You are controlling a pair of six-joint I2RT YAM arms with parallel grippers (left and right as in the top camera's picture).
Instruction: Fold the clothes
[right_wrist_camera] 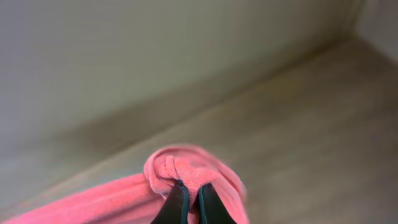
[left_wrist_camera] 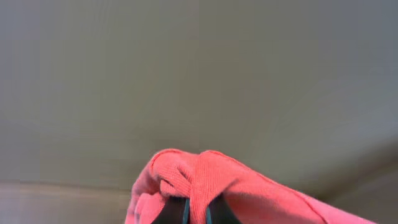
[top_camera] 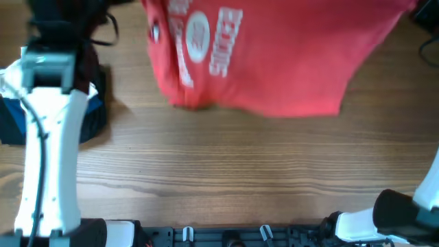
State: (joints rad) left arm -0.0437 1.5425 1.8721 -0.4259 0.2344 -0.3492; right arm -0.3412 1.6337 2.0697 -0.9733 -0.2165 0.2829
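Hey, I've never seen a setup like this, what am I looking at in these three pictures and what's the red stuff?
These show two robot arms at a wooden table. One picture looks down from above; the other two come from small cameras on each wrist. The red stuff is a red cotton T-shirt with white lettering, lifted at the table's far side. The left claw and the right claw are each pinched shut on a bunch of its fabric. The white left arm reaches up the left side, over dark folded garments.
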